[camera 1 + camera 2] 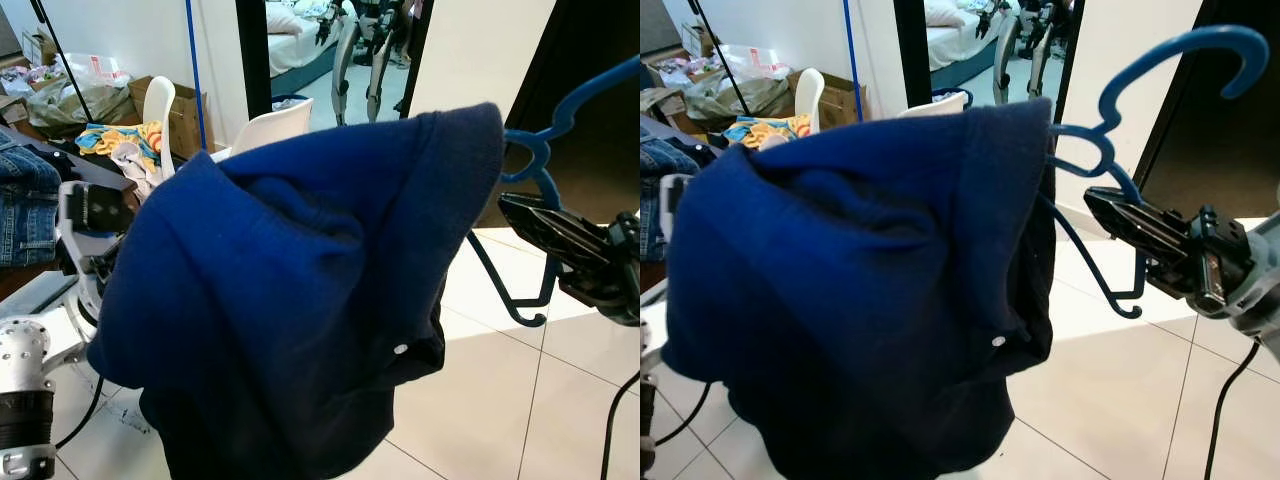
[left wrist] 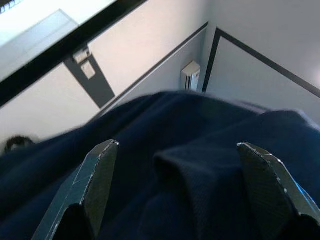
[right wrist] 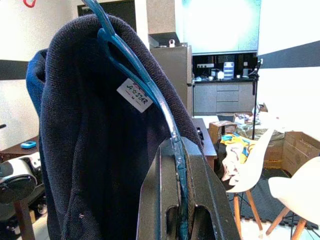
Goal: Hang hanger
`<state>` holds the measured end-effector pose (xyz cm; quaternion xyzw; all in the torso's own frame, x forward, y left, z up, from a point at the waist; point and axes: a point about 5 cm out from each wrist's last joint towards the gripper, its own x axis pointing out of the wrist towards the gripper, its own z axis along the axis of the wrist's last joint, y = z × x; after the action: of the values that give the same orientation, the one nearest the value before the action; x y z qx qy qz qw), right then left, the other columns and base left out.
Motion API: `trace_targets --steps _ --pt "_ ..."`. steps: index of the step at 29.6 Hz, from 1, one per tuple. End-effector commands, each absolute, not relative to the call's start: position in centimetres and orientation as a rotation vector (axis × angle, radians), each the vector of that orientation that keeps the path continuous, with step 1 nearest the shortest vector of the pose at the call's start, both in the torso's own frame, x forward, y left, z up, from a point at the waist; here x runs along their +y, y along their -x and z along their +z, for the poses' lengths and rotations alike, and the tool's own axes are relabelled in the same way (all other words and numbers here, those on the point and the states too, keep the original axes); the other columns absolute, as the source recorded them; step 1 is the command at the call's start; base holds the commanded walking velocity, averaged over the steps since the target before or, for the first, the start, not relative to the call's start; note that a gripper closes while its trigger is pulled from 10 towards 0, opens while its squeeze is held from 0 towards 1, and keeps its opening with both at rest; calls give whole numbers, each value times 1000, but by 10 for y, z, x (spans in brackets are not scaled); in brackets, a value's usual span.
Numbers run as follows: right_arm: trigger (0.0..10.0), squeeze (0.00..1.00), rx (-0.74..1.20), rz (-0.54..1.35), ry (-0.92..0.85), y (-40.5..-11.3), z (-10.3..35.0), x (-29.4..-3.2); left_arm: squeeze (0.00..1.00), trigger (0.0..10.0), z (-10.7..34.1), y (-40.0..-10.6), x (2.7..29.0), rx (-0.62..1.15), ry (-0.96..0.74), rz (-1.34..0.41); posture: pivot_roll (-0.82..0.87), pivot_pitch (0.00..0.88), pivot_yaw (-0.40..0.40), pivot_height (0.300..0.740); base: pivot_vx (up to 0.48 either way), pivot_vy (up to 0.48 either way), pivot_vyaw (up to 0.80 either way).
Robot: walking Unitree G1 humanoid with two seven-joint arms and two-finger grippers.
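You've got the blue hanger (image 1: 1110, 165) up in the air in front of you, carried off any surface, with the navy garment (image 1: 300, 300) draped over it and bulking out across the middle of the head views. Your right gripper (image 1: 1118, 212) has its fingers pressed together on the hanger, and the right wrist view shows it plainly: the blue plastic bar (image 3: 172, 145) runs down into the slot between the two black fingers, pinched there. So the right arm is doing the carrying.

Now the bit that matters. The hook (image 1: 1200, 50) sits above and outboard of your right fingers, curling over to the robot's right, and the hanger's long axis runs away from those fingers toward your left, under the cloth. That means the hook is on the right arm's side and well clear of the left one, so my read is the right arm leads the hook wherever it's going.

Your left gripper (image 2: 180, 185) is underneath the garment with its fingers spread wide; a fold of navy cloth lies between the tips, but the fingers are not closing on it. I'd judge it's propping the load, not holding it.

No rail or rod to hang on is showing in front of you: white floor tiles (image 1: 490, 400) below, a dark doorway (image 1: 1235, 150) behind the hook, white chairs (image 1: 275, 125) and clutter off to the left. Find the rail first, and watch that the heavy cloth doesn't slide off the far end while you swing
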<state>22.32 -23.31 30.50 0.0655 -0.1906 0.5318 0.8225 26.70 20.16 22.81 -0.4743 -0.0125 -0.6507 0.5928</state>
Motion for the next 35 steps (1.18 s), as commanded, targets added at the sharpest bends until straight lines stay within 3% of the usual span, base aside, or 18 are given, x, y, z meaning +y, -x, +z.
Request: trace_targets --steps 1,13,14,16,17,31,35 --pt "10000 0 -443 1151 -141 -222 309 -231 0 10000 230 -263 202 6 1070 -1530 10 99 23 740 0 0 0" --pt "10000 0 -440 1143 -136 -223 309 -232 0 10000 239 -256 201 16 1042 -1582 12 103 21 740 0 0 0" --pt "10000 0 -438 1140 -134 -223 309 -233 0 3725 242 -254 202 2 1043 -1596 13 103 20 740 0 0 0" --pt "10000 0 -438 1140 -134 -223 309 -233 0 3725 242 -254 202 2 1043 -1596 13 103 20 740 0 0 0" --pt "10000 0 -437 1137 -133 -223 309 -233 0 0 245 -252 204 -13 1047 -1615 13 104 21 740 0 0 0" --pt "10000 0 -428 1126 -126 -224 308 -234 0 0 255 -247 216 -77 1022 -1630 15 105 18 740 0 0 0" --pt "10000 0 -416 1112 -118 -225 307 -234 0 0 268 -247 232 -152 961 -1583 19 106 16 740 0 0 0"
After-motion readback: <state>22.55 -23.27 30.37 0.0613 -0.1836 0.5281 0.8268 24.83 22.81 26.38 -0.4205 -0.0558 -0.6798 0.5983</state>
